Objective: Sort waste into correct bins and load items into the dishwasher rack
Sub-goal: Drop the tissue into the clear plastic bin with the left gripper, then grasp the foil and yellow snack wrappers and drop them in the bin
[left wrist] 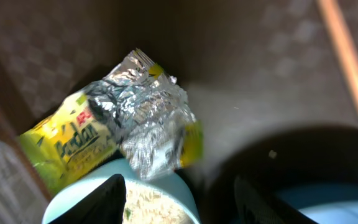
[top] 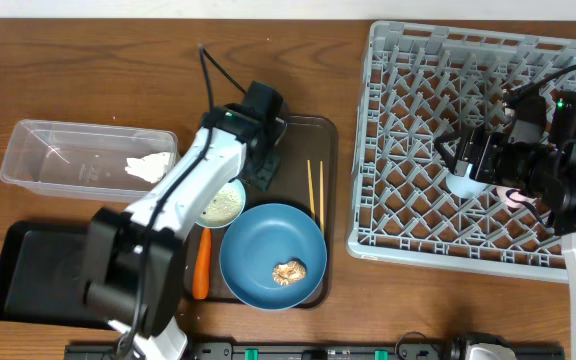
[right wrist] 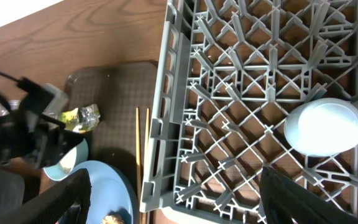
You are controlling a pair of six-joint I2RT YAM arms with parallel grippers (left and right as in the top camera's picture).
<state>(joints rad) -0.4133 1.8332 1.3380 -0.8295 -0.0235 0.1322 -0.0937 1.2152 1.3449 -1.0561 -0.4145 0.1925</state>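
My left gripper [top: 265, 168] is open over the dark brown serving tray. In the left wrist view its fingers [left wrist: 179, 205] straddle the rim of the light blue bowl [left wrist: 148, 202] of white rice, with the yellow-green snack wrapper [left wrist: 117, 134] just ahead. The wrapper is hidden in the overhead view. My right gripper [top: 458, 152] is open and empty over the grey dishwasher rack [top: 388, 120], above an upturned small white cup [right wrist: 324, 127]. A pink cup [top: 516, 196] lies beside it. The blue plate [top: 268, 250] holds a brown lump [top: 290, 270]. An orange carrot [top: 202, 265] and chopsticks [top: 315, 190] lie on the serving tray.
The clear tub [top: 68, 150] at the left holds crumpled white paper [top: 148, 167]. The flat black tray [top: 28, 270] lies in front of it. The brown serving tray [top: 323, 140] sits between the tub and the rack.
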